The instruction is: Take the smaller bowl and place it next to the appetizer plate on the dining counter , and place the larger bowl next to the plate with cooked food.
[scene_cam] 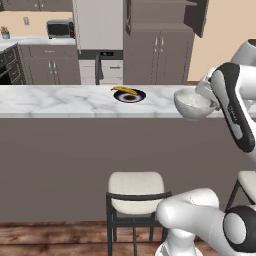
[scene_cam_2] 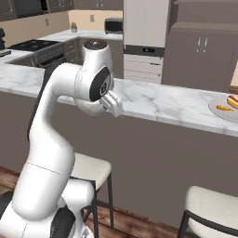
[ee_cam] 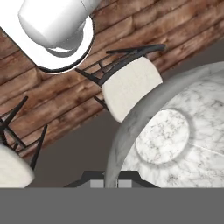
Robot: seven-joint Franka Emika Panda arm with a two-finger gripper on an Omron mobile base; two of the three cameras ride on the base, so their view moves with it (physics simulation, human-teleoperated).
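Bowl in transit, held at rim over dining counter [scene_cam: 60, 102]
Smaller bowl [scene_cam: 192, 104], grey-white speckled, hangs at the counter's near edge, right of the appetizer plate [scene_cam: 130, 95]; gripper [ee_cam: 111, 183] clenched on its rim. Likely light, rigid, smooth and breakable; thin wall suits a rim pinch, set down gently

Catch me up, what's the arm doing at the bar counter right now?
The gripper is shut on the rim of the smaller bowl and holds it at the front edge of the dining counter, over the stools. The appetizer plate, with its yellow food piece, sits on the counter to the bowl's left in the left base view, with a gap between them. The plate with cooked food lies further along the counter. The bowl looks not yet set down.
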